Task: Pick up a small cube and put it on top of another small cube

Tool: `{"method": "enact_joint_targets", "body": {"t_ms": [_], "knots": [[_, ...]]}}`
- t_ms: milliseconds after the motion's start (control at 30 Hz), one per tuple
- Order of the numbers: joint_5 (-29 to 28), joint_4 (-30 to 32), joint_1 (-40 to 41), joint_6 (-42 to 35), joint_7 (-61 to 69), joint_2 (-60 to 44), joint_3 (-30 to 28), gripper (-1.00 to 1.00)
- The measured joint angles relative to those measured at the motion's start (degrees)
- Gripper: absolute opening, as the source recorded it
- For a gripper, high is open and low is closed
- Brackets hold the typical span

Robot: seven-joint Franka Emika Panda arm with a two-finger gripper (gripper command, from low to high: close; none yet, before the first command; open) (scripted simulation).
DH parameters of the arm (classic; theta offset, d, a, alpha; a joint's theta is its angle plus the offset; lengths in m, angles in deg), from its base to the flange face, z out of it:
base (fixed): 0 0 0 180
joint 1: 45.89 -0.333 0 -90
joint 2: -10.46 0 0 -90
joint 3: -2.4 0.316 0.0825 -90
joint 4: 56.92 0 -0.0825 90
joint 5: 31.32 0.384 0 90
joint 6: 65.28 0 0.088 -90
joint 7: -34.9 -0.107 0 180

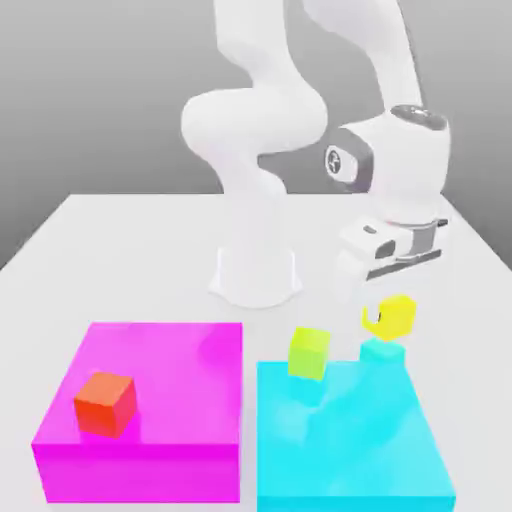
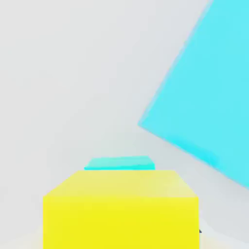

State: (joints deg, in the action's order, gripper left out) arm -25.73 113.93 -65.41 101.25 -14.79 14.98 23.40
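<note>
My gripper (image 1: 383,305) is clamped on the yellow cube (image 1: 394,316), carrying it just above the cyan cube (image 1: 382,351), not yet resting on it. I judge the pick done; lowering and release remain. No containers: beside my gripper a lime cube (image 1: 309,353) sits on the cyan block (image 1: 350,450), a red cube (image 1: 105,403) on the magenta block (image 1: 170,350).

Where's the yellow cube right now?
In the exterior view, the yellow cube sits toward the right, directly above the small cyan cube, just behind the large cyan block and right of the lime cube.
</note>
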Motion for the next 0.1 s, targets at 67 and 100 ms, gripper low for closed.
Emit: {"method": "enact_joint_targets", "body": {"t_ms": [67, 100], "knots": [[-1.94, -0.02, 0.5, 1.73, -1.32, -1.82, -0.24, 1.0], [-1.94, -0.02, 0.49, 1.73, -1.32, -1.82, -0.24, 1.0]]}}
